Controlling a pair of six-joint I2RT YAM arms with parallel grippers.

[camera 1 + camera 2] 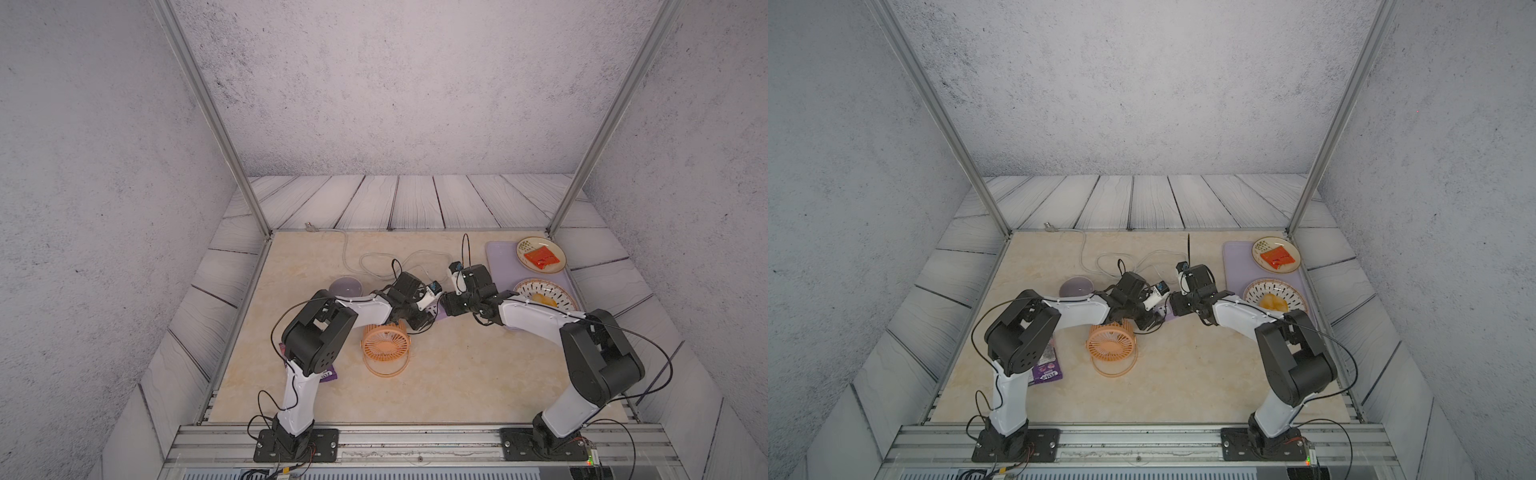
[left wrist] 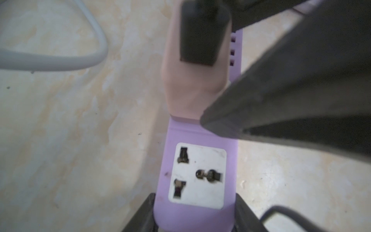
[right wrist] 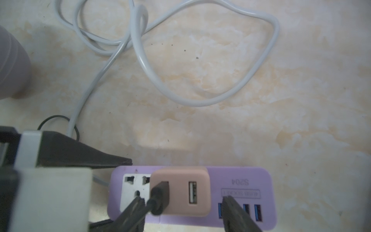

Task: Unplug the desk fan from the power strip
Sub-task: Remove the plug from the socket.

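A: Big picture: both arms lean in over the marble-look table [image 1: 457,374] and meet just behind the orange desk fan [image 1: 384,343]. It sits on its hoop stand, slatted grille tilted up toward us.

B: And between the arms lies the lilac power strip [image 3: 241,180], flat on the table, its long axis running from one arm across to the other.

A: The left gripper [image 2: 195,202] is pinching the strip's end, one finger on each long side, right by the free white socket face [image 2: 197,174].

B: So that's the anchor. The puller is the right gripper [image 3: 182,198], directly over the pale pink plug block [image 3: 178,190] and far nearer to it than the left.

A: Its jaws are spread, straddling the block along the strip's length, one finger over the free socket, one over the small ports [image 3: 258,213]. There's a gap on the port side, so no pinch yet.

B: The block stands square in the strip's face and looks fully seated. I'd say it has to come straight up, across that long axis.

A: Smallest bit: the fan's black cord [image 3: 158,198] plugs into the block's top, just beside one finger. Might get nipped.
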